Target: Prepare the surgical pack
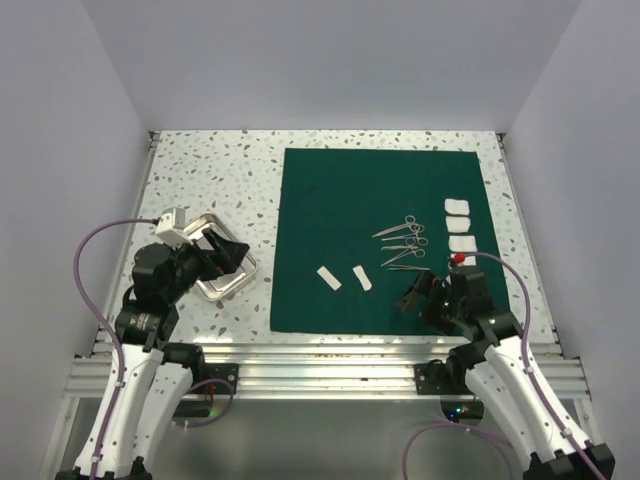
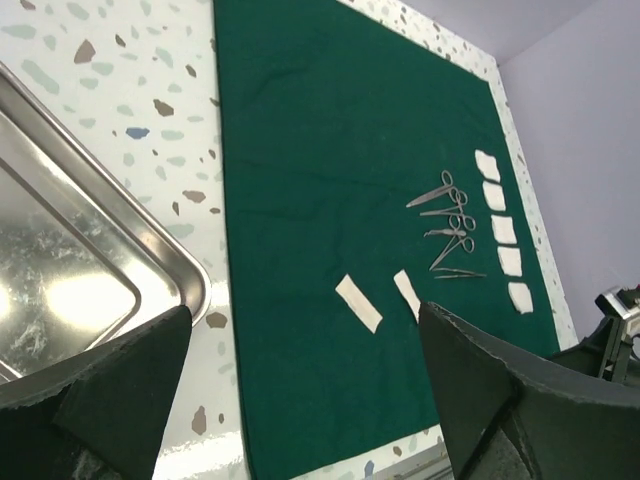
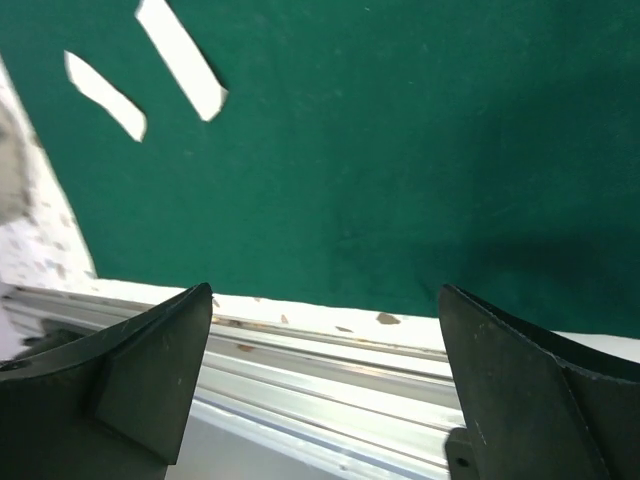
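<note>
Well, the dark green drape (image 1: 380,200) lies flat on the tabletop (image 1: 215,180), with steel instruments (image 1: 403,243) on its right half beside a column of gauze pads (image 1: 459,224) and two white strips (image 1: 345,279) near its front edge. Left of the drape, the left end effector (image 1: 230,255) gapes empty over the metal tray (image 1: 225,288) (partly hiding it). The right end effector (image 1: 418,297), equally wide, holds nothing above the drape's near-right corner, masking the nearest pads.
</note>
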Motion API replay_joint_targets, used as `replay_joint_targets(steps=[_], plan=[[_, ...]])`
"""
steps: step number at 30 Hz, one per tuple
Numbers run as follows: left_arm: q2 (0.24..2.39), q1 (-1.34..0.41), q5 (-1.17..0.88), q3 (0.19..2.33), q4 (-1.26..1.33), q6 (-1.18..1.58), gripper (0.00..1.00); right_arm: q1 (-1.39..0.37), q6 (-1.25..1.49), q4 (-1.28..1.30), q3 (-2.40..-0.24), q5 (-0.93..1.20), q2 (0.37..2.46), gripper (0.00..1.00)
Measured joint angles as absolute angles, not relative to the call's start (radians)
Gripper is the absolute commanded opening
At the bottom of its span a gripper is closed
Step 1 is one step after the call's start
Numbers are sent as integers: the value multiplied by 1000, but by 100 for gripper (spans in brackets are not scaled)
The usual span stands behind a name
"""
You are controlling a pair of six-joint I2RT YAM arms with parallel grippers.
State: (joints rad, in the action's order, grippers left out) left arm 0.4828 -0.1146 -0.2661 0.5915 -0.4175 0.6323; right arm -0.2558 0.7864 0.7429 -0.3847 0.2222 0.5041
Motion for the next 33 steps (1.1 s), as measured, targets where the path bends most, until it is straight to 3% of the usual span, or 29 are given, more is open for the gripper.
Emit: replay_joint_targets(steps=[9, 16, 24, 33], plan=[[588, -115, -329, 591, -432, 616, 99, -341, 679, 667, -469, 191, 756, 99], [634, -115, -403, 552, -385, 617, 91, -442, 622, 573, -593, 148, 979, 99], [788, -117, -479, 545, -315, 613, 90, -451, 574, 564, -700, 82, 1105, 97], [949, -179, -528, 588, -279, 605, 89, -427, 542, 580, -898, 163, 1335, 99]])
